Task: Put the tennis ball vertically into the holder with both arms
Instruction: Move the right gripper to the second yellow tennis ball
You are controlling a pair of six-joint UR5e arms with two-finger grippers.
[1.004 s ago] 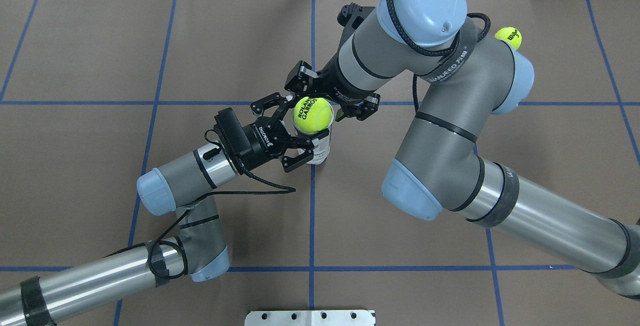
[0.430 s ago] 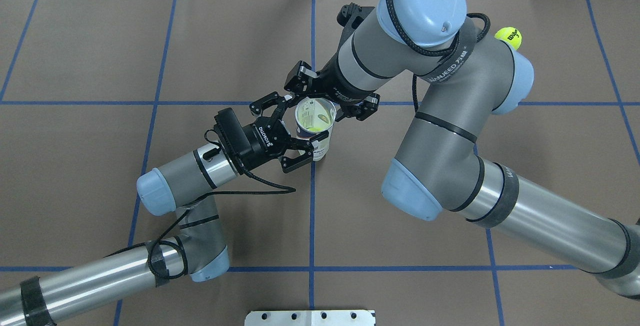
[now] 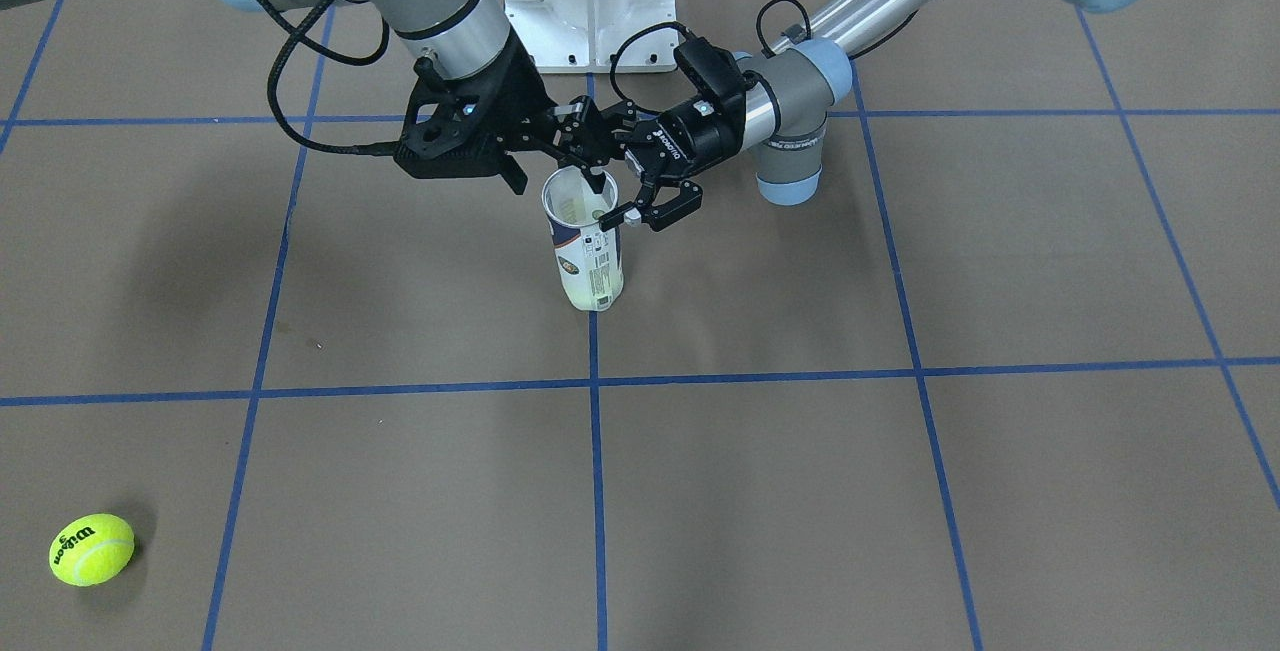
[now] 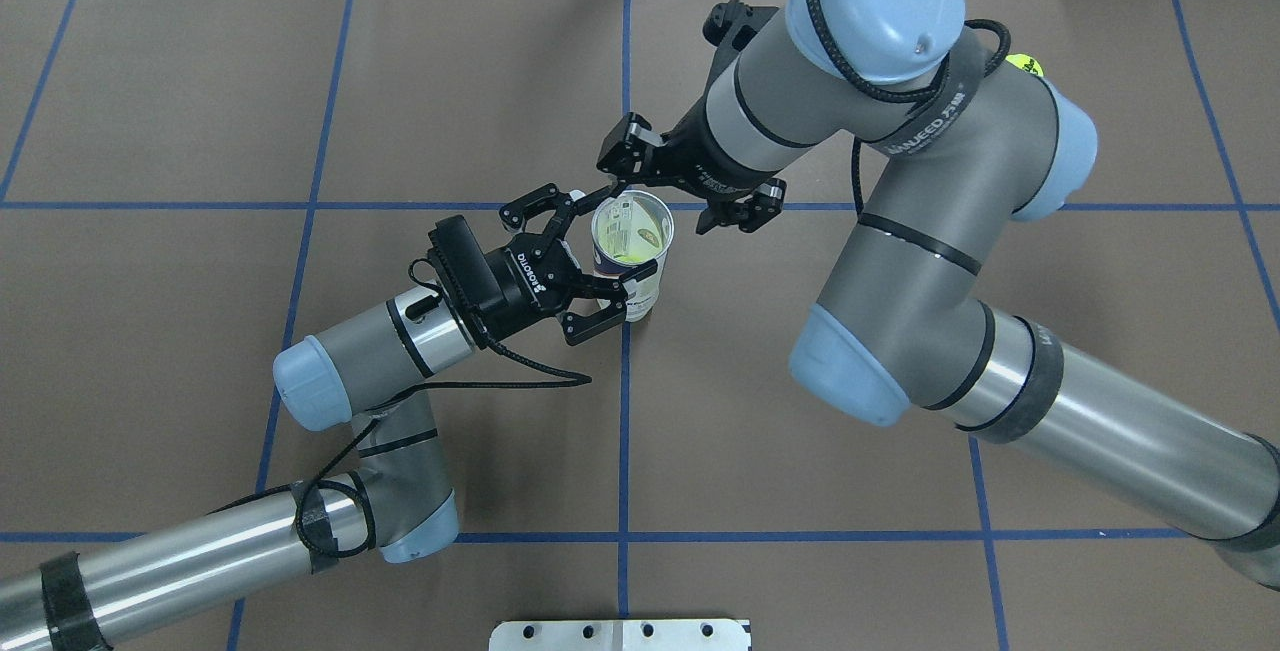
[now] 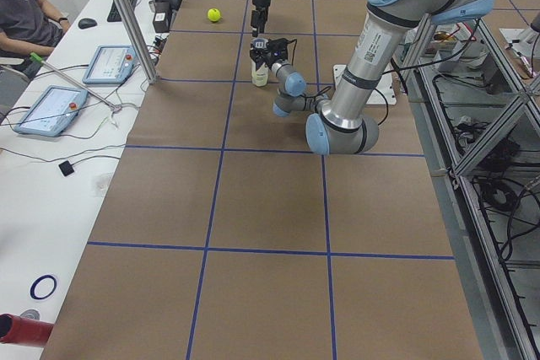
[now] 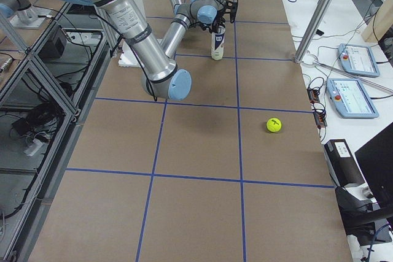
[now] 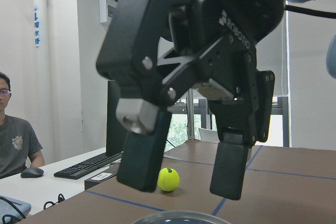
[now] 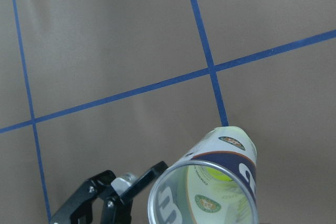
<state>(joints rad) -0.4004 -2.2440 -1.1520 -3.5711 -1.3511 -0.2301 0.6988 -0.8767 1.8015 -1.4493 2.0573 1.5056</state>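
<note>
Saw the table [image 4: 150, 381] covered with brown paper and crossed by blue lines. Found the right arm [image 4: 900, 261] reaching over it, in the overhead view hiding all but a sliver of the loose tennis ball [image 3: 92, 549] behind its elbow; saw that ball whole from the front and both sides. Found the left arm [image 4: 380, 351] lower, cut off at the frame edge. Saw the holder [image 3: 590, 251] upright on the table beside the centre line, mouth open. Found the left pincer [image 4: 606, 239] spread wide, one finger on each side of the holder's wall, gripping it. Found the right pincer [image 7: 186, 163] above the rim, wide and empty. Made out the tennis ball [image 8: 220, 174] only dimly, deep inside the holder. One second before, saw this ball resting on the rim; noted since then its drop to the bottom and a small retreat of the right arm from the mouth.
</note>
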